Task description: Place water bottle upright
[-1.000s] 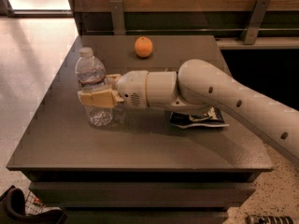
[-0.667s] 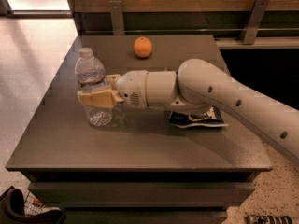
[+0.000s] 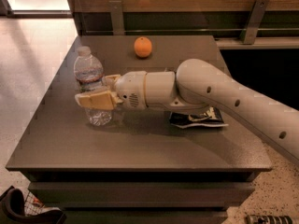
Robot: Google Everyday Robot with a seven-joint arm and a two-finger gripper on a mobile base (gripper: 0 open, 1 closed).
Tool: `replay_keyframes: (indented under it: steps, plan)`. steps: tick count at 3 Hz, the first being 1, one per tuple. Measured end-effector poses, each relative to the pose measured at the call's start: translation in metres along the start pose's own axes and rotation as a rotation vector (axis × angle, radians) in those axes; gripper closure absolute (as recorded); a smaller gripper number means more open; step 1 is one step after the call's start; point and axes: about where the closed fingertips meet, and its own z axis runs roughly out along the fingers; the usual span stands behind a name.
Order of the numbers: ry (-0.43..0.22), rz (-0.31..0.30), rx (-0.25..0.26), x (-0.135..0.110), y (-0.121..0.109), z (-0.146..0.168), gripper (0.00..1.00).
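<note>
- Setting: a dark grey counter (image 3: 140, 148) stands before a wood-panelled wall with two metal brackets (image 3: 117, 17). Pale floor runs past the counter's left edge.
- Water bottle (image 3: 88, 72): a small clear ribbed bottle with a white cap and a red-and-white label band below the neck. It stands upright near the left edge of the counter, roughly midway between the far-left and near-left corners, with the cap pointing up. Its base appears to meet the counter surface.
- Gripper (image 3: 92, 89): it lies level above the counter and points toward the left edge. One tan finger (image 3: 96, 100) crosses the near side of the water bottle at mid-body, and the other finger stands clear of it. The jaws are opening around the bottle, releasing it.
- Arm (image 3: 233, 97): a white segmented arm enters from the right edge and crosses the middle of the counter to reach the gripper.
- Orange (image 3: 143, 46): it rests near the far edge, about halfway along it, well apart from the water bottle and the gripper.
- Dark packet (image 3: 198, 119): it lies flat on the counter toward the right edge and is partly covered by the arm above it.
- Floor items: a dark object with a wire part (image 3: 18, 208) sits below the near-left corner.
</note>
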Motion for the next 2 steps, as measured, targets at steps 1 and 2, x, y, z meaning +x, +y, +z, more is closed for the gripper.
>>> replay_keyframes:
  steps: [1,2]
  plan:
    - [0.001,-0.002,-0.005,-0.0006,0.002,0.0021,0.0]
    - [0.001,-0.002,-0.005,-0.0006,0.002,0.0021,0.0]
